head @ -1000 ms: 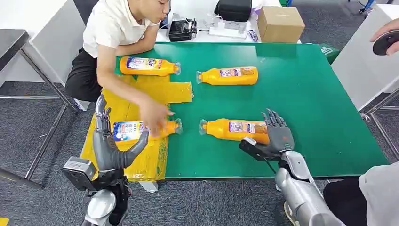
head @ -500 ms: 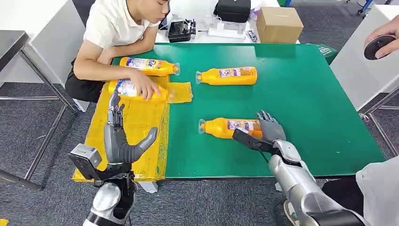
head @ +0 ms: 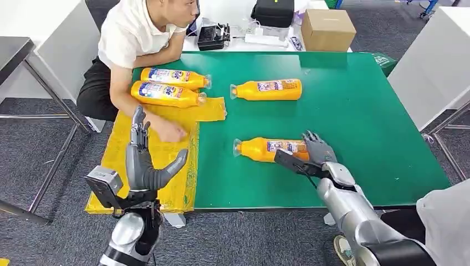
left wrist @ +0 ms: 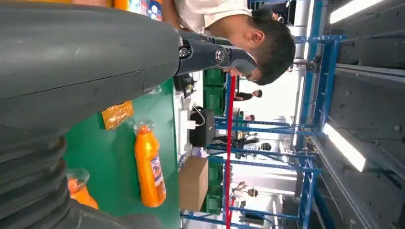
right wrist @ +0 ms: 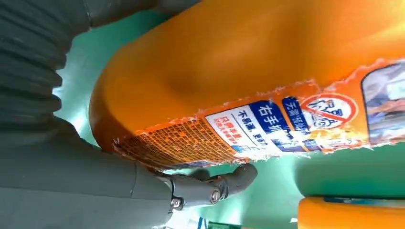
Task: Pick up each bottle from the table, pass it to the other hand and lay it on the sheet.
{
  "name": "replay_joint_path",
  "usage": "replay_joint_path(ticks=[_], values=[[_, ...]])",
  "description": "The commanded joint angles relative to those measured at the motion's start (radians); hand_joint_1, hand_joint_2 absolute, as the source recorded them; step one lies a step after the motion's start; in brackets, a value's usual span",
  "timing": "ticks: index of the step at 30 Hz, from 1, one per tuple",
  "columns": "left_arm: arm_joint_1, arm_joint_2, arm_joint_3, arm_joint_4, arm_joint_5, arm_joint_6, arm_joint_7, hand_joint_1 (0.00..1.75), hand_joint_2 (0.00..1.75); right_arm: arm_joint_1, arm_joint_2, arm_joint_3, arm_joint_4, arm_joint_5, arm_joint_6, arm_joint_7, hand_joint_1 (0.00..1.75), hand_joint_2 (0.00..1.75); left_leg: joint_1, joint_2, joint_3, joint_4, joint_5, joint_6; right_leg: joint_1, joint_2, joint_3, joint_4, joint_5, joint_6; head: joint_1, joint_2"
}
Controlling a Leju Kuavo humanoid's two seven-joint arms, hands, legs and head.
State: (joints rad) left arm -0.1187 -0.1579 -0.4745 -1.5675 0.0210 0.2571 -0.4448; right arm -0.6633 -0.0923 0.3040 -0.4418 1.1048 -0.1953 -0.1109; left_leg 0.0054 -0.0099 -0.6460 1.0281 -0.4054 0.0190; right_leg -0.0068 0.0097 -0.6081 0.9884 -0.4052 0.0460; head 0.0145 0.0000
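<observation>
Near bottle: the orange plastic bottle with a blue and white label (head: 270,149) lies on its side on the green table top (head: 354,111), clear cap pointing toward the robot's left, its base end under the right hand
Right hand: the dark-fingered right hand (head: 317,152) lies over the base end of that bottle, fingers draped across it and thumb low at the near side; the right wrist view has the bottle's orange body (right wrist: 248,62) hard against the palm with a finger reaching nearly straight past it, so it does not yet grip the bottle, which rests on the table
Far bottle: a second orange plastic bottle (head: 267,88) lies on its side beyond the right hand, well apart from it, cap toward the left
Left hand: the grey left hand (head: 145,158) is raised upright over the sheet's near part, fingers spread, thumb out to the side, holding nothing
Sheet: the yellow plastic sheet (head: 166,191) covers the table's left edge, beneath and beyond the left hand
Bottles on sheet: two orange bottles (head: 166,93) (head: 174,77) lie side by side at the far end, well beyond the left hand
Person: a person in a white shirt (head: 133,39) sits at the far left corner, one hand (head: 169,131) on the sheet just beyond the left hand's fingertips
</observation>
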Motion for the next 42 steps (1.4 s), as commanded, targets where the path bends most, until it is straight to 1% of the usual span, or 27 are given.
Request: replay_joint_path(ticks=[1,2,3,4,5,6,7,8,9,10,11,12,14,16,17,19,22,23,25,30,33,34,36,37,39,40,42], values=[[-0.063,0.022,-0.036,0.076,0.018,-0.014,-0.010,0.00,1.75,0.039,0.016,-0.042,0.089,-0.105,0.040,-0.147,1.75,1.75,0.000,-0.002,0.004,-0.002,0.000,-0.001,0.001,-0.003,0.005,-0.002,-0.001,-0.001,0.000,0.000],[-0.065,0.022,-0.036,0.079,0.023,-0.018,-0.010,0.00,1.75,0.047,0.022,-0.064,0.085,-0.143,0.059,-0.189,1.75,1.75,0.001,-0.001,0.003,-0.002,0.000,-0.001,0.001,-0.002,0.004,-0.002,-0.001,-0.001,0.000,0.000],[-0.066,0.021,-0.037,0.083,0.039,-0.026,-0.007,0.00,1.75,0.062,0.029,-0.099,0.069,-0.209,0.092,-0.264,1.75,1.75,0.001,-0.001,0.005,-0.002,0.000,-0.001,0.001,-0.002,0.006,-0.003,-0.001,-0.002,0.000,0.000],[-0.067,0.022,-0.040,0.090,0.053,-0.038,0.004,0.00,1.75,0.075,0.032,-0.109,0.049,-0.243,0.092,-0.321,1.75,1.75,0.001,-0.001,0.006,-0.003,0.000,-0.001,0.001,-0.003,0.007,-0.003,-0.001,-0.002,0.000,0.000],[-0.065,0.024,-0.042,0.104,0.083,-0.065,0.051,0.00,1.75,0.094,0.044,-0.138,0.022,-0.295,0.094,-0.378,1.75,1.75,0.001,-0.001,0.006,-0.003,0.000,-0.001,0.001,-0.003,0.006,-0.003,-0.001,-0.002,0.000,0.000],[-0.064,0.025,-0.043,0.120,0.126,-0.101,0.099,0.00,1.75,0.108,0.054,-0.155,-0.001,-0.332,0.104,-0.410,1.75,1.75,0.001,0.000,0.004,-0.002,0.000,-0.001,0.001,-0.001,0.004,-0.002,0.000,-0.001,0.000,0.000],[-0.059,0.025,-0.040,0.153,0.202,-0.154,0.153,0.00,1.75,0.131,0.066,-0.162,-0.043,-0.372,0.120,-0.428,1.75,1.75,0.001,0.000,0.007,-0.004,0.000,-0.002,0.001,-0.001,0.007,-0.004,-0.001,-0.002,0.000,0.000],[-0.057,0.017,-0.033,0.194,0.295,-0.189,0.232,0.00,1.75,0.152,0.074,-0.154,-0.087,-0.395,0.119,-0.469,1.75,1.75,0.001,0.000,0.005,-0.003,0.000,-0.001,0.001,0.000,0.005,-0.003,0.000,-0.001,0.000,0.000],[-0.067,0.016,-0.048,0.254,0.304,-0.187,0.225,0.00,1.75,0.176,0.087,-0.147,-0.145,-0.430,0.121,-0.479,1.75,1.75,0.001,0.000,0.004,-0.002,0.000,-0.001,0.001,0.000,0.004,-0.002,0.000,-0.001,0.000,0.000],[-0.079,0.016,-0.069,0.303,0.315,-0.192,0.249,0.00,1.75,0.192,0.101,-0.145,-0.188,-0.476,0.143,-0.490,1.75,1.75,0.000,0.001,0.006,-0.004,0.000,-0.001,0.001,0.000,0.006,-0.003,-0.001,-0.002,0.000,0.000],[-0.087,0.016,-0.087,0.340,0.329,-0.199,0.245,0.00,1.75,0.208,0.111,-0.136,-0.235,-0.517,0.170,-0.487,1.75,1.75,0.000,0.001,0.004,-0.003,-0.001,-0.001,0.001,0.001,0.004,-0.002,0.000,-0.001,0.000,0.000],[-0.086,0.020,-0.108,0.364,0.333,-0.205,0.231,0.00,1.75,0.234,0.126,-0.132,-0.305,-0.591,0.202,-0.486,1.75,1.75,0.000,0.002,0.005,-0.004,-0.001,-0.001,0.001,0.001,0.005,-0.003,-0.001,-0.002,0.000,0.000],[-0.075,0.028,-0.120,0.346,0.329,-0.192,0.196,0.00,1.75,0.274,0.138,-0.114,-0.408,-0.658,0.177,-0.461,1.75,1.75,0.000,0.001,0.003,-0.002,-0.001,-0.001,0.001,0.001,0.003,-0.002,-0.001,-0.001,0.000,0.000],[-0.075,0.037,-0.122,0.309,0.319,-0.178,0.181,0.00,1.75,0.288,0.140,-0.094,-0.456,-0.681,0.150,-0.441,1.75,1.75,0.000,0.002,0.000,-0.001,-0.001,-0.001,0.000,0.001,0.000,0.000,-0.001,-0.001,0.000,0.000],[-0.084,0.040,-0.125,0.296,0.317,-0.179,0.184,0.00,1.75,0.284,0.139,-0.083,-0.458,-0.693,0.149,-0.429,1.75,1.75,0.000,0.002,-0.003,-0.001,-0.001,-0.001,0.000,0.001,-0.003,0.000,-0.001,-0.001,0.000,0.000],[-0.096,0.044,-0.132,0.295,0.313,-0.188,0.198,0.00,1.75,0.274,0.141,-0.071,-0.445,-0.698,0.145,-0.426,1.75,1.75,0.000,0.002,-0.003,-0.001,-0.001,-0.001,0.000,0.001,-0.003,0.000,-0.001,-0.001,0.000,0.000],[-0.102,0.044,-0.150,0.307,0.314,-0.221,0.212,0.00,1.75,0.262,0.163,-0.044,-0.422,-0.713,0.150,-0.436,1.75,1.75,0.000,0.001,-0.004,-0.001,-0.001,-0.001,0.000,0.001,-0.003,0.000,-0.001,-0.001,0.000,0.000],[-0.102,0.044,-0.160,0.313,0.307,-0.229,0.213,0.00,1.75,0.262,0.170,-0.029,-0.418,-0.713,0.153,-0.439,1.75,1.75,0.000,0.001,-0.002,-0.001,-0.002,-0.001,0.000,0.001,-0.001,0.000,-0.002,-0.001,0.000,0.000],[-0.101,0.042,-0.172,0.316,0.304,-0.248,0.208,0.00,1.75,0.263,0.182,-0.010,-0.417,-0.720,0.156,-0.441,1.75,1.75,0.000,0.002,-0.004,-0.001,-0.001,-0.001,0.000,0.003,-0.004,0.000,-0.001,-0.001,0.000,0.000],[-0.100,0.040,-0.173,0.316,0.304,-0.248,0.209,0.00,1.75,0.264,0.186,-0.007,-0.416,-0.720,0.156,-0.441,1.75,1.75,0.000,0.000,-0.004,-0.001,-0.001,-0.001,0.000,0.000,-0.004,0.000,-0.001,-0.001,0.000,0.000],[-0.099,0.040,-0.171,0.311,0.304,-0.247,0.209,0.00,1.75,0.262,0.182,-0.004,-0.415,-0.726,0.156,-0.440,1.75,1.75,0.000,0.001,-0.003,-0.001,-0.002,-0.001,0.000,0.001,-0.003,0.000,-0.001,-0.001,0.000,0.000],[-0.099,0.042,-0.172,0.308,0.327,-0.279,0.210,0.00,1.75,0.256,0.182,0.008,-0.409,-0.728,0.156,-0.441,1.75,1.75,0.000,0.001,-0.004,-0.001,-0.002,-0.001,0.000,0.001,-0.003,0.000,-0.001,-0.001,0.000,0.000],[-0.098,0.041,-0.175,0.299,0.325,-0.285,0.206,0.00,1.75,0.248,0.191,0.032,-0.392,-0.725,0.163,-0.439,1.75,1.75,0.000,0.001,-0.005,-0.001,-0.001,-0.001,0.000,0.002,-0.005,0.000,-0.001,-0.001,0.000,0.000],[-0.094,0.036,-0.172,0.287,0.339,-0.299,0.206,0.00,1.75,0.236,0.194,0.064,-0.366,-0.712,0.172,-0.430,1.75,1.75,0.000,0.002,-0.003,-0.001,-0.002,-0.001,0.000,0.002,-0.003,0.000,-0.001,-0.001,0.000,0.000],[-0.086,0.028,-0.166,0.264,0.376,-0.326,0.208,0.00,1.75,0.223,0.200,0.106,-0.327,-0.690,0.173,-0.417,1.75,1.75,0.000,0.002,-0.006,-0.001,-0.001,-0.001,0.000,0.003,-0.005,0.000,0.000,-0.001,0.000,0.000],[-0.084,0.028,-0.168,0.249,0.381,-0.328,0.211,0.00,1.75,0.216,0.207,0.132,-0.301,-0.669,0.152,-0.421,1.75,1.75,0.000,0.003,-0.004,-0.001,-0.002,-0.001,0.000,0.004,-0.003,0.000,-0.001,-0.001,0.000,0.000],[-0.088,0.025,-0.170,0.249,0.395,-0.325,0.231,0.00,1.75,0.211,0.217,0.165,-0.283,-0.642,0.128,-0.438,1.75,1.75,0.000,0.002,-0.006,-0.001,-0.001,-0.001,0.000,0.003,-0.005,0.000,-0.001,-0.001,0.000,0.000]])
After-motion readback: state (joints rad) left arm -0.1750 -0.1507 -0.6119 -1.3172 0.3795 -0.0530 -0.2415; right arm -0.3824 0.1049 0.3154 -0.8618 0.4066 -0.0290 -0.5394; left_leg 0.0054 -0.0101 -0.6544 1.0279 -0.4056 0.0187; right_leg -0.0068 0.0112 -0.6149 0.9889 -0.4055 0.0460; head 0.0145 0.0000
